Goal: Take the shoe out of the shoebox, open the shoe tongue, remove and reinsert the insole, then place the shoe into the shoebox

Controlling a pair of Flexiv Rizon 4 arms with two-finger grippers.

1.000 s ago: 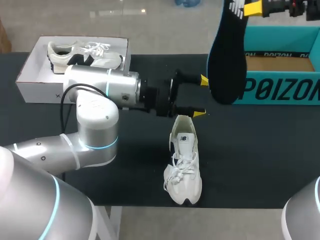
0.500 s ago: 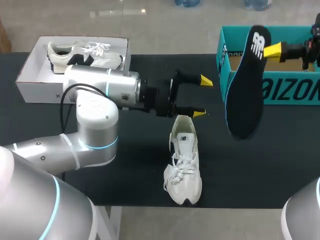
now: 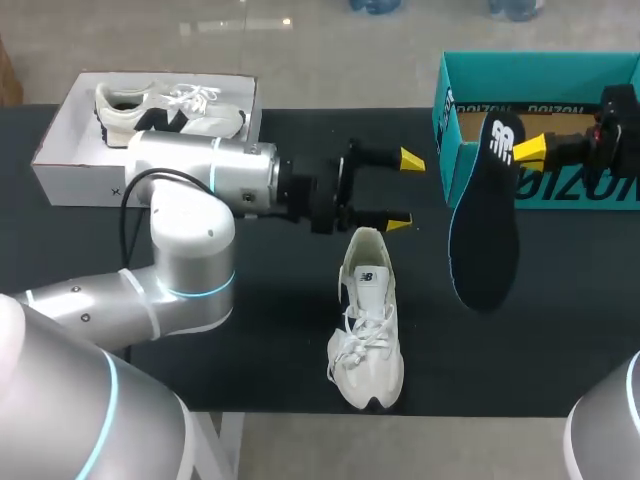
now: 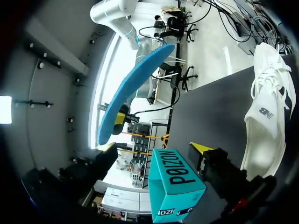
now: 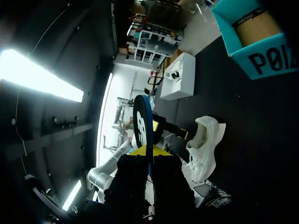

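White mesh lace-up sneaker (image 3: 367, 320) lies on the black table (image 3: 280, 345), toe toward me, nothing touching it. My left gripper (image 3: 405, 191) sits just past its heel, fingers spread, empty. My right gripper (image 3: 528, 152) is clamped on the black foam insole (image 3: 485, 240) at its heel end; the insole hangs toe-down over the table, in front of the teal cardboard shoebox (image 3: 540, 62). Insole looks light and floppy: pinch the heel edge, feed toe first. Sneaker looks soft: take it by the heel collar.

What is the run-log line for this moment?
right gripper: shut on black foam insole, in air; left gripper: open, at heel of white mesh sneaker; insole: removed
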